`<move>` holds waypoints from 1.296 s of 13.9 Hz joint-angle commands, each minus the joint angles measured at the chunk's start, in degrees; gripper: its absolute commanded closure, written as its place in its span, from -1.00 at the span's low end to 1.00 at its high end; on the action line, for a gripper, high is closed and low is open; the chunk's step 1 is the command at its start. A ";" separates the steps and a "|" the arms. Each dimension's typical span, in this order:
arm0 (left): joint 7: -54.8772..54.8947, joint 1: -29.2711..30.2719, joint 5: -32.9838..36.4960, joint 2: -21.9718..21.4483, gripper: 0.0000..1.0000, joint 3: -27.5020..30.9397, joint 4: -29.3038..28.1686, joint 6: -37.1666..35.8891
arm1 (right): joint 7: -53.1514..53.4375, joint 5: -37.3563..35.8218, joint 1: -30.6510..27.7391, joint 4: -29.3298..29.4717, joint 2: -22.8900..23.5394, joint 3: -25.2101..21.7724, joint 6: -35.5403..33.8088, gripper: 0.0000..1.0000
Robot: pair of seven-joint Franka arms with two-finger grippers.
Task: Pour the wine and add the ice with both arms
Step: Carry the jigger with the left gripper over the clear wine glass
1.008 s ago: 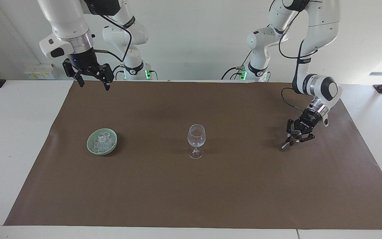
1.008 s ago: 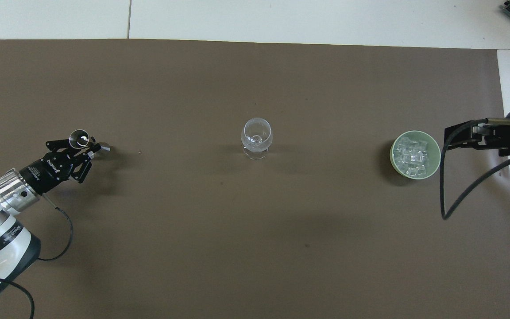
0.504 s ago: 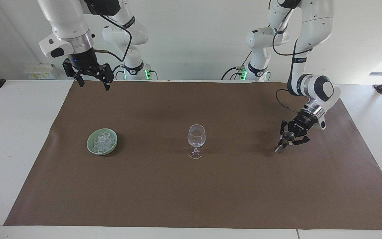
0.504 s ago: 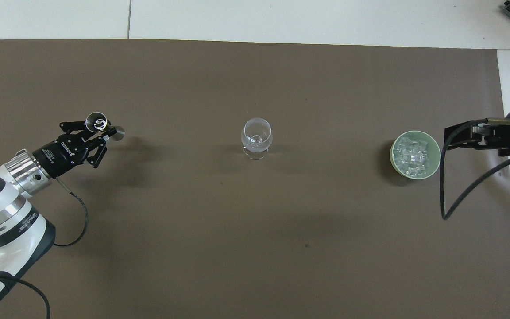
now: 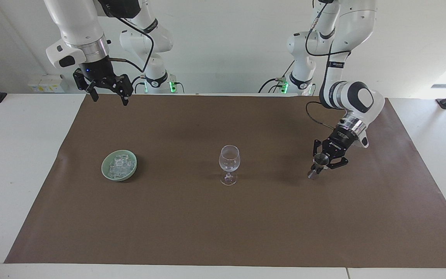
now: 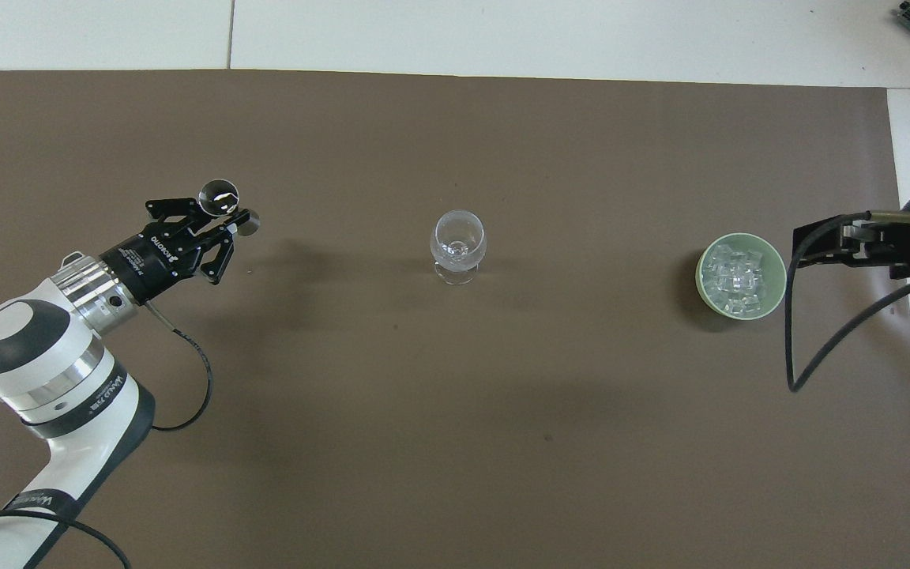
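Over the mat [image 5: 192, 217], the left gripper [image 5: 325, 159] clamps a small cup [image 6: 218, 194], its round mouth plain only from overhead; the right gripper [image 5: 107, 88] waits, spread wide and empty.

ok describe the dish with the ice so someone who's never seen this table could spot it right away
Start from the brown mat that covers most of the table, then go toward the right arm's end of it. A small round pale green dish sits there, heaped with ice. The only other thing standing on the mat is the clear stemmed wine glass at its middle.
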 commanded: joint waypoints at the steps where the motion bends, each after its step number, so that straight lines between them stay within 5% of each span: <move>1: -2.52 -5.76 -2.74 -1.65 1.00 0.71 1.45 6.50 | -1.56 0.25 -0.41 -1.28 -1.31 0.16 -0.46 -1.00; 7: -2.79 -11.23 -10.04 -0.78 1.00 -5.60 7.33 20.22 | -1.56 0.25 -0.41 -1.28 -1.31 0.16 -0.46 -1.00; 18: -2.18 -19.92 -8.90 5.02 1.00 -10.63 17.18 38.24 | -1.56 0.25 -0.41 -1.28 -1.31 0.16 -0.46 -1.00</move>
